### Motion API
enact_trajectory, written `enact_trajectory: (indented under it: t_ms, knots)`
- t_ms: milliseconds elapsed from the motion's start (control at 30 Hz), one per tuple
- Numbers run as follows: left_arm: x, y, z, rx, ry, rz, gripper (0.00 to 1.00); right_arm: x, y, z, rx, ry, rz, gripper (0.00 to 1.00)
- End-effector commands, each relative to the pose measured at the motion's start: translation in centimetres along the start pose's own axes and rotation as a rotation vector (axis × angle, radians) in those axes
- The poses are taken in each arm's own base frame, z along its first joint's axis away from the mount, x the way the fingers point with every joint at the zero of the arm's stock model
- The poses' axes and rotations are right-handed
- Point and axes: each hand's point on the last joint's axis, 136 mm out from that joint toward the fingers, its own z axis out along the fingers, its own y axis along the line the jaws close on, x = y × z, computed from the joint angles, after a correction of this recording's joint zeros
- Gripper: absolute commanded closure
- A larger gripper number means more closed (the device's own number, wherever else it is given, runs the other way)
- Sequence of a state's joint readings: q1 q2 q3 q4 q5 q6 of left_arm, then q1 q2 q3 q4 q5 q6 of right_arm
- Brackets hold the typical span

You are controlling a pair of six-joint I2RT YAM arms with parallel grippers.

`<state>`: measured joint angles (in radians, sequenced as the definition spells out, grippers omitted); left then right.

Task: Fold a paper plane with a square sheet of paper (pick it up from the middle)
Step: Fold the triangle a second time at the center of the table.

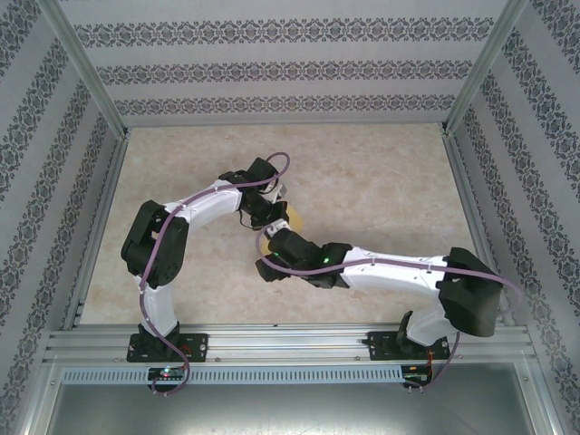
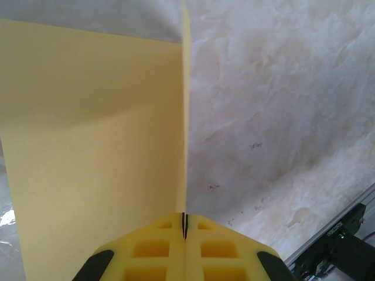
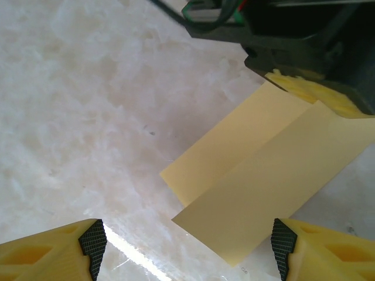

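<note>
Top view, centre of table (image 1: 381, 181): paper (image 1: 295, 217) just right of left gripper (image 1: 272, 210), just above right gripper (image 1: 268, 246). Left wrist view: paper up from left gripper at bottom centre, spread leftward. Right wrist view: paper centre-right, left gripper on its upper-right end.

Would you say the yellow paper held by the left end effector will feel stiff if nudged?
Probably floppy: the thin square sheet of paper hangs unsupported beyond the left end effector. Its doubled layers likely add slight stiffness.

The square sheet of paper (image 3: 263, 175) is thin, smooth and matt. The table (image 3: 88, 105) looks like pale mottled stone, glossy toward 7 o'clock. The right gripper (image 3: 186, 246) is matt yellow plastic.
</note>
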<state>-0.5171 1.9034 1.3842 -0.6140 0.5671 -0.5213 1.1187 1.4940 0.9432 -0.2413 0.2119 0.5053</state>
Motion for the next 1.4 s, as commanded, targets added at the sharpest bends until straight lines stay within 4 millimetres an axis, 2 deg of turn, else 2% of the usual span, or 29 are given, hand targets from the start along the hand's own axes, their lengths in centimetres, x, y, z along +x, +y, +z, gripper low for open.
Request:
enact_trajectory:
  t_ms: [0,133,367,600,767,1033,1133,1200,1267,1333,1367]
  knots:
    - [0.2,0.4,0.4,-0.011,0.007,-0.012,0.97,-0.1,-0.8,0.2,0.137,0.002,-0.072,0.23]
    - [0.1,0.3,0.4,-0.008,0.007,-0.014,0.96,0.1,-0.2,1.2,0.203,0.004,-0.095,0.25]
    - [0.2,0.4,0.5,-0.009,0.010,-0.015,0.96,0.5,-0.4,2.2,0.285,0.021,-0.093,0.37]
    - [0.2,0.3,0.4,-0.009,0.012,-0.014,0.96,0.6,-0.9,2.1,0.311,0.021,-0.086,0.58]
    - [0.3,0.3,0.2,-0.011,0.010,-0.011,0.96,0.6,-0.7,2.1,0.298,0.021,-0.085,0.70]
    - [0.2,0.5,-0.6,-0.044,-0.004,-0.005,0.93,0.7,-0.5,2.3,0.253,0.032,-0.056,0.98]
    - [0.1,0.9,-1.4,-0.084,-0.028,-0.017,0.82,0.7,-0.4,2.3,0.209,0.019,-0.034,1.00]
    - [-0.1,1.1,-2.2,-0.116,-0.055,-0.030,0.69,0.6,-0.4,2.3,0.163,0.009,-0.005,1.00]
    - [-0.1,1.5,-3.4,-0.159,-0.093,-0.043,0.64,0.7,-0.3,2.4,0.094,0.009,0.025,1.00]
    - [-0.1,2.8,-4.8,-0.244,-0.133,-0.073,0.54,0.7,0.3,2.6,-0.008,0.007,0.065,1.00]
    - [0.0,3.6,-5.5,-0.291,-0.154,-0.089,0.54,0.6,0.4,2.7,-0.056,0.005,0.091,1.00]
